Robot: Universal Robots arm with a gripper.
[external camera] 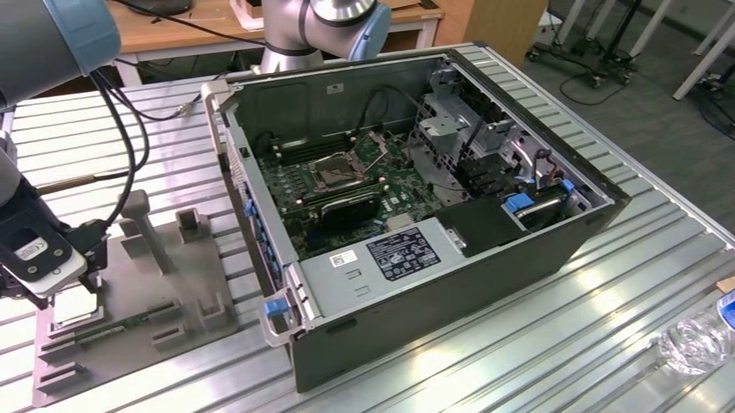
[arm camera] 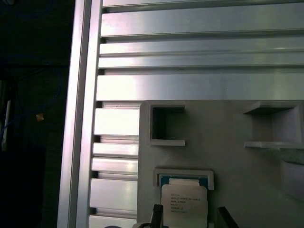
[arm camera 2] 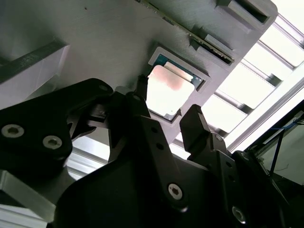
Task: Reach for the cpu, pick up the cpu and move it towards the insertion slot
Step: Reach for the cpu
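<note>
**Cpu** [arm camera 2: 168, 92]: smooth silvery metal lid, faintly glossy, with a green rim.
**Fixture plate** [arm camera: 228, 142]: matt grey, plastic-looking.
**Gripper** [arm camera 2: 166, 99]: matt black body and fingers, with bright steel screw heads [arm camera 2: 175, 191].
**Table** [external camera: 552, 344]: ribbed bare aluminium, brushed, glaring under the light.
**Case** [external camera: 460, 284]: dark painted sheet metal outside, dull grey steel inside.
**Slot** [external camera: 336, 170]: shiny metal frame, set in a green lacquered motherboard [external camera: 391, 185].
**Bottle** [external camera: 694, 340]: clear glossy plastic.
**Desk** [external camera: 172, 30]: pale wood.

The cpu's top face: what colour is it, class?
Silvery-white metal on the cpu, best seen in the second wrist view.
</note>
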